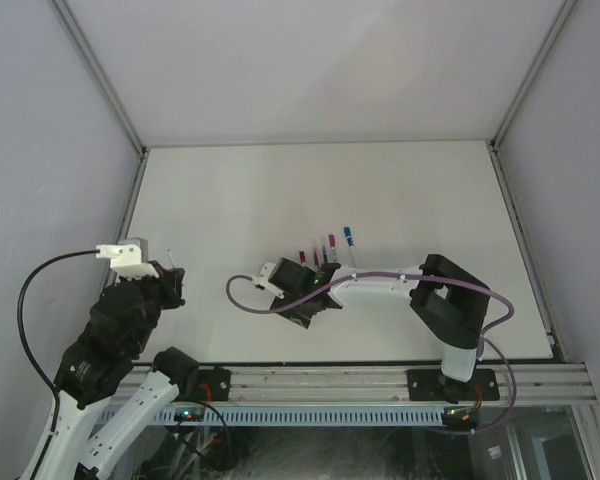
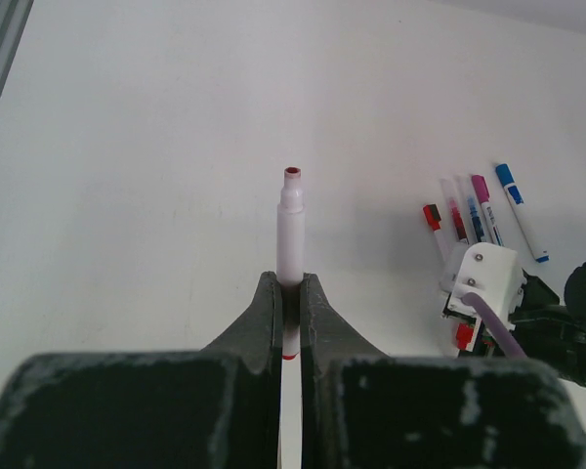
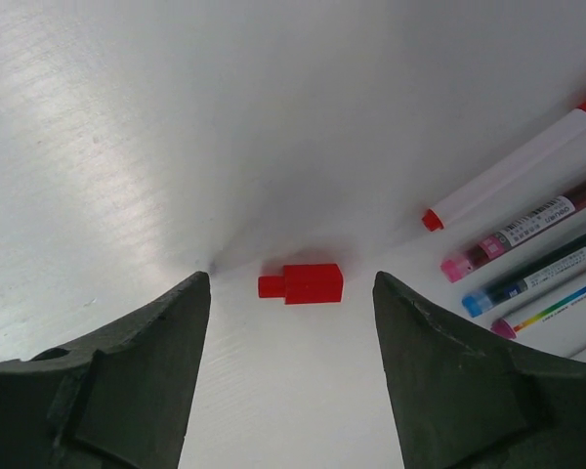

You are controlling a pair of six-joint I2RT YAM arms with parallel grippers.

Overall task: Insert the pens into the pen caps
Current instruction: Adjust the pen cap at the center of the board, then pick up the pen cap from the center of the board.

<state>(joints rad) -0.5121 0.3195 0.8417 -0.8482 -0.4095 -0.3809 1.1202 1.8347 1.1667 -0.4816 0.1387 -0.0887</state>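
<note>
A: Left tool (image 2: 290, 285) is clamped on a pen (image 2: 291, 225). The barrel sticks out ahead past the jaws, and the red-ringed tip is bare. Where is the other one?

B: Right tool (image 3: 291, 281) hangs spread wide over the red cap (image 3: 308, 282). The cap lies on its side on the table (image 3: 127, 117), touching neither jaw. More pens (image 3: 523, 227) lie in a row just beside it.

A: How will that cap handle?

B: Light, hard and slick, I judge. On this smooth table it may skate or spin if one jaw reaches it first. Better to close squarely on its wider body and leave the mouth free, though I cannot tell which end is the mouth.

A: And the pen?

B: Stiff and light, but thin enough to pivot in the grip. It is held well back from the tip, so the tip could wander. The push should be gentle and in line.
</note>
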